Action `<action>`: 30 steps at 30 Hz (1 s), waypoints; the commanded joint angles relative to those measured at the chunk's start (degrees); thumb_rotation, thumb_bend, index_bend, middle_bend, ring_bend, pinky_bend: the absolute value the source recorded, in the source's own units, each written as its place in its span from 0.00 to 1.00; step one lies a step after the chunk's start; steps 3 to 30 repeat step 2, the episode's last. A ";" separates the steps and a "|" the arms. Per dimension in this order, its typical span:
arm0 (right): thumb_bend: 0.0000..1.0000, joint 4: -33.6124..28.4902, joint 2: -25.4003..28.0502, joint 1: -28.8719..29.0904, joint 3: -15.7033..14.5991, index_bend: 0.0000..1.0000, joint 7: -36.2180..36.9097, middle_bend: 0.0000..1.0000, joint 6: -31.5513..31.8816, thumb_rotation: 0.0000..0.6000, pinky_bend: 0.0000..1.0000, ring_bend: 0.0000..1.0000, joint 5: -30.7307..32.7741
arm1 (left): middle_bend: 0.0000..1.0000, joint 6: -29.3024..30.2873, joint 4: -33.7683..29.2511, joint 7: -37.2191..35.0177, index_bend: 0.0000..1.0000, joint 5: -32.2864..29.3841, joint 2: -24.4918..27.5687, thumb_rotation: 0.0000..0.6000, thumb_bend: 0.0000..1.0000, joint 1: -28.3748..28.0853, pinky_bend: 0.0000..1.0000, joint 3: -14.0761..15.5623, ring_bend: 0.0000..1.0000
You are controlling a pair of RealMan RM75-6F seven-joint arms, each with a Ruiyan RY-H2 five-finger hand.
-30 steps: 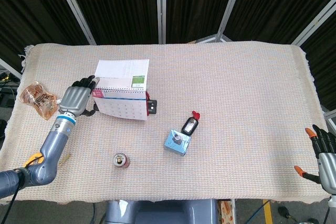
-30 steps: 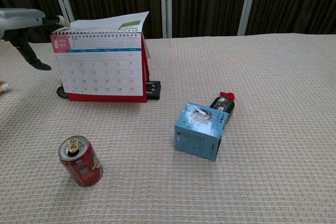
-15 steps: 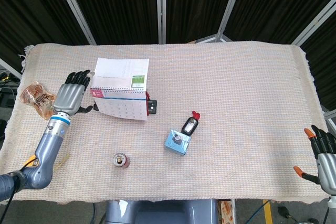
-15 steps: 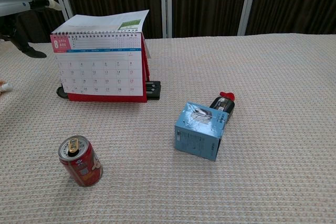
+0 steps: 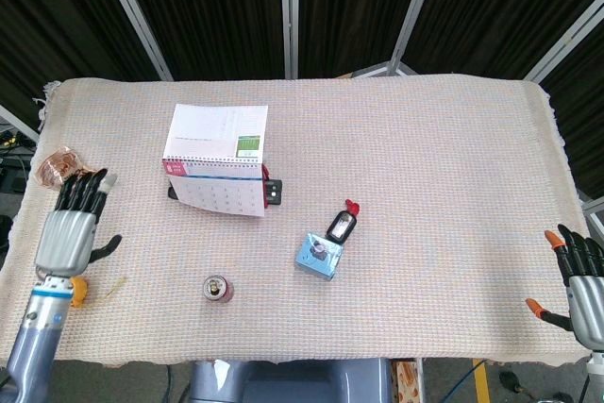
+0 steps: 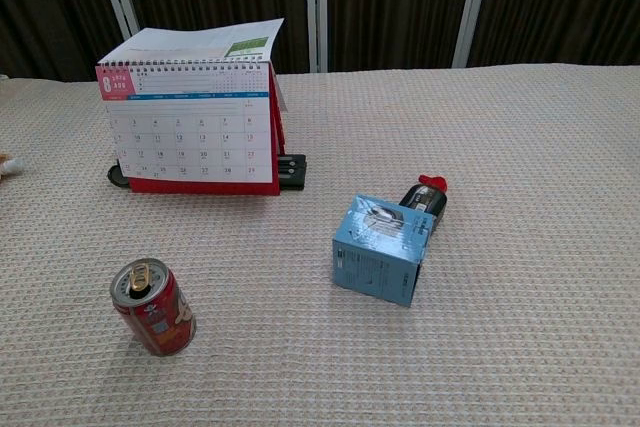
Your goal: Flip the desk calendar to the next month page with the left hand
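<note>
Change: left hand (image 5: 70, 233) has pulled back from the calendar's left edge to the near-left of the table since 1 s ago; gone from chest view. Calendar, box, can, right hand unchanged.
Table (image 5: 425, 158): covered w/ beige woven cloth; carries everything below.
Desk calendar (image 5: 219, 159): stands upright, back-left of centre, well apart from left hand. Front page w/ red corner tab + date grid faces the robot; flipped pages hang over the back. Black object (image 5: 273, 190) just beside its lower right corner, touching or nearly so; can't tell which.
Left hand: palm down, fingers spread, thumb out to the side, holds nothing.
Right hand (image 5: 583, 282): at the near-right table edge, partly cut off by frame; fingers apart w/ orange tips, nothing in it.
Blue box (image 6: 381, 248): centre of table, closed; contents can't be seen. Picture of a mouse on its top face.
Black item w/ red tip (image 6: 424, 197): touching the box's far side, lying flat.
Red can (image 6: 152, 306): upright, near-left of centre, pull tab on top; inside not visible.
Snack packet (image 5: 55, 165): crinkled, clear-orange, far-left edge, just behind left hand's fingertips.
</note>
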 commanded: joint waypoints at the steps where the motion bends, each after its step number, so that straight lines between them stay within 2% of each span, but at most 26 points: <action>1: 0.02 0.20 -0.24 0.11 -0.06 0.00 -0.35 0.00 -0.24 1.00 0.00 0.00 0.01 | 0.00 6.21 2.35 -2.34 0.00 4.24 -1.09 1.00 0.22 6.10 0.00 3.81 0.00; 30: 0.02 0.26 -0.31 0.12 -0.06 0.00 -0.38 0.00 -0.29 1.00 0.00 0.00 0.06 | 0.00 7.27 2.99 -2.56 0.00 5.02 -1.38 1.00 0.22 7.02 0.00 4.05 0.00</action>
